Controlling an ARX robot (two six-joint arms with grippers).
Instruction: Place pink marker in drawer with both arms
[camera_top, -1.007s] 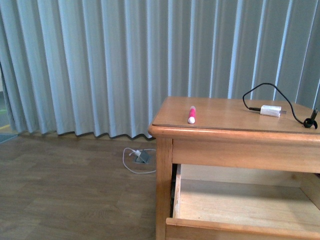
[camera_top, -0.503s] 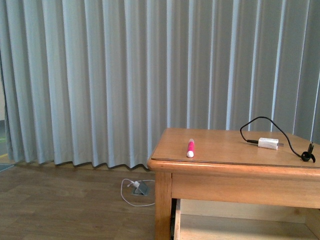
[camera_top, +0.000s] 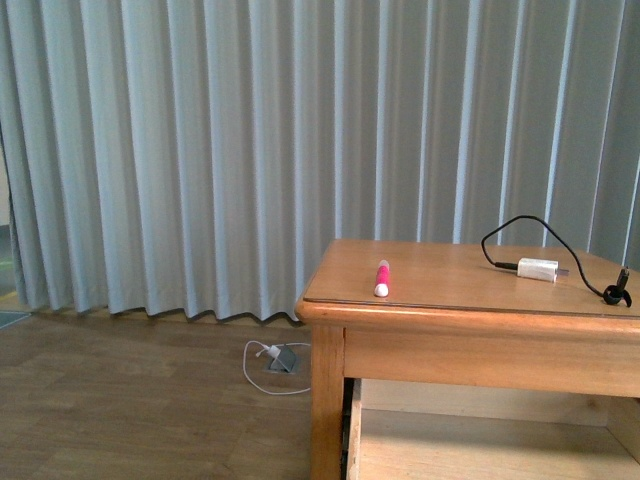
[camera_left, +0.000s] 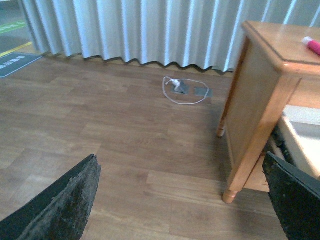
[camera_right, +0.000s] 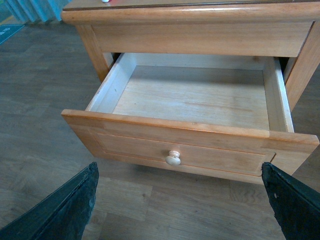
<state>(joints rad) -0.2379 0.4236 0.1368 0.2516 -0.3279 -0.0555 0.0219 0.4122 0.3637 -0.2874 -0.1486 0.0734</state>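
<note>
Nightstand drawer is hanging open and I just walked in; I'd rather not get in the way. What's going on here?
The pink marker is meant to go in the drawer, which is pulled out and empty. The marker lies untouched on the nightstand top, near its front edge. Both the left end effector and the right end effector are open and hold nothing; the right one hangs in front of the drawer.
</note>
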